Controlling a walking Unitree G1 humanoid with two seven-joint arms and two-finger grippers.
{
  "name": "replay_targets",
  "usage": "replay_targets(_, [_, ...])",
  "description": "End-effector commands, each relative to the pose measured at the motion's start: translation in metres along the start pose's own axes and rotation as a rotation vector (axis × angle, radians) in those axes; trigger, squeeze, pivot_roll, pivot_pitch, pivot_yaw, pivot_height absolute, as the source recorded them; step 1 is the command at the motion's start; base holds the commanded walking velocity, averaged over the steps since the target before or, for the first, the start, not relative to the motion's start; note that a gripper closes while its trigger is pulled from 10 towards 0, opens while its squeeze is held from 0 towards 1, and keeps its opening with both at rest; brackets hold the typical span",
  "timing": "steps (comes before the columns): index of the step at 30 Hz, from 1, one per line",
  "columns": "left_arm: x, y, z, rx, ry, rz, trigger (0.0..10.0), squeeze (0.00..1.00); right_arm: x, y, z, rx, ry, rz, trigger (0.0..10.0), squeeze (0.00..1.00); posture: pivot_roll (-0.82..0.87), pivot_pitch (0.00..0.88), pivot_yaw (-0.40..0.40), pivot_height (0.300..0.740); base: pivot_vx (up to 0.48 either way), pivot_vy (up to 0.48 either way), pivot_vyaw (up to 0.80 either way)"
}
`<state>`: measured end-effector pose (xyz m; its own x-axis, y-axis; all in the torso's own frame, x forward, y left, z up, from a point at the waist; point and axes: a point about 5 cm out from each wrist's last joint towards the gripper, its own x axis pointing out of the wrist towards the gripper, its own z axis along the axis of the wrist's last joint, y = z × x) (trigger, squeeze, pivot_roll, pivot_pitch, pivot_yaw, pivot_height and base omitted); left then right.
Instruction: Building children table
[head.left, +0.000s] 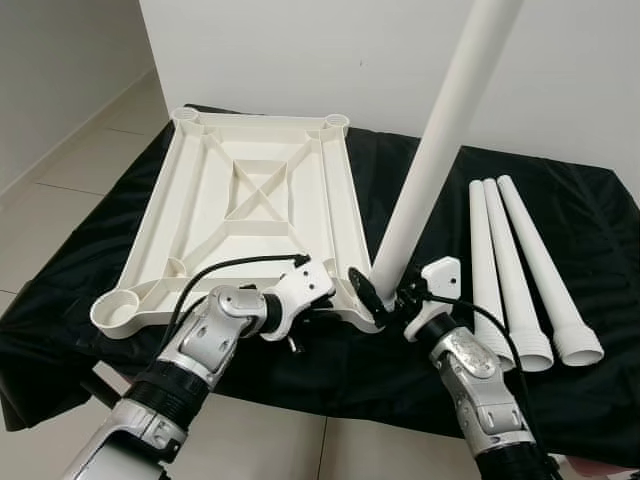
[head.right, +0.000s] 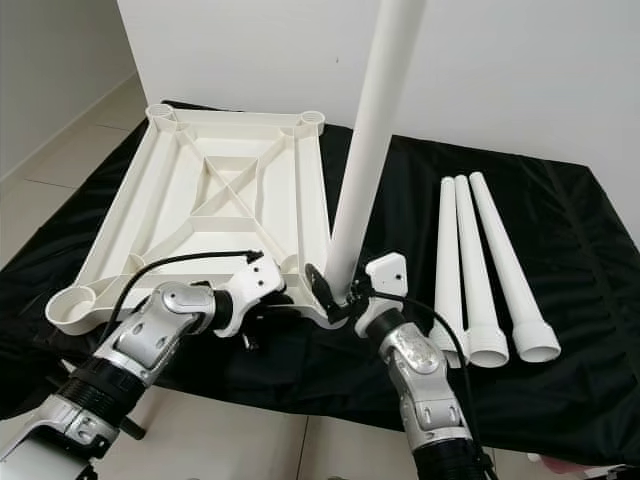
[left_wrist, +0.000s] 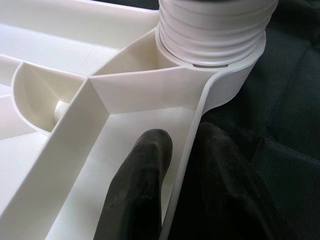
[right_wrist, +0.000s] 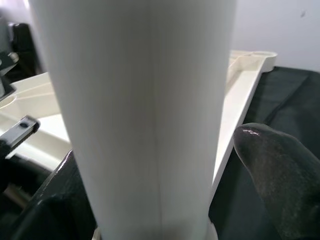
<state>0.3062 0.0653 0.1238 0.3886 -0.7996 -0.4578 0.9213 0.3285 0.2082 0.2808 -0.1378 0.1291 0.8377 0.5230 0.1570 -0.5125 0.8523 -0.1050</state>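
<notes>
A white plastic table top (head.left: 340, 200) lies upside down on the black cloth. One white leg (head.left: 430, 160) stands upright in its near right corner socket (left_wrist: 235, 85), with the threaded rings (left_wrist: 215, 30) showing above the socket. My left gripper (left_wrist: 182, 135) is shut on the table top's near rim beside that corner, one finger inside the rim and one outside. My right gripper (head.left: 385, 295) straddles the foot of the leg (right_wrist: 145, 115). A narrow gap shows between one finger (right_wrist: 275, 170) and the leg.
Three more white legs (head.left: 520, 270) lie side by side on the cloth to the right, wide ends toward me. The black cloth (head.left: 590, 230) covers a low table, with a white wall behind. Tiled floor (head.left: 60, 200) lies to the left.
</notes>
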Motion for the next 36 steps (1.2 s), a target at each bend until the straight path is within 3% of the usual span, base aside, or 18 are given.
replay_targets(1, [-0.002,0.003,0.01,0.026,-0.027,0.007,10.0,0.0,-0.001,0.001,-0.004,0.022,0.023,0.025,10.0,0.0,-0.06,0.017,-0.039,0.74,0.0,0.0,0.0])
replay_targets(13, [-0.002,0.002,0.01,0.024,-0.025,0.003,10.0,0.0,-0.005,0.0,-0.004,0.033,0.028,0.141,10.0,0.0,-0.06,0.025,-0.035,0.74,0.0,0.0,0.0])
replay_targets(36, [-0.003,0.002,0.009,0.022,-0.02,0.002,10.0,0.0,-0.002,-0.018,0.008,-0.013,0.0,0.256,10.0,0.0,-0.06,0.033,-0.029,0.74,0.0,0.0,0.0])
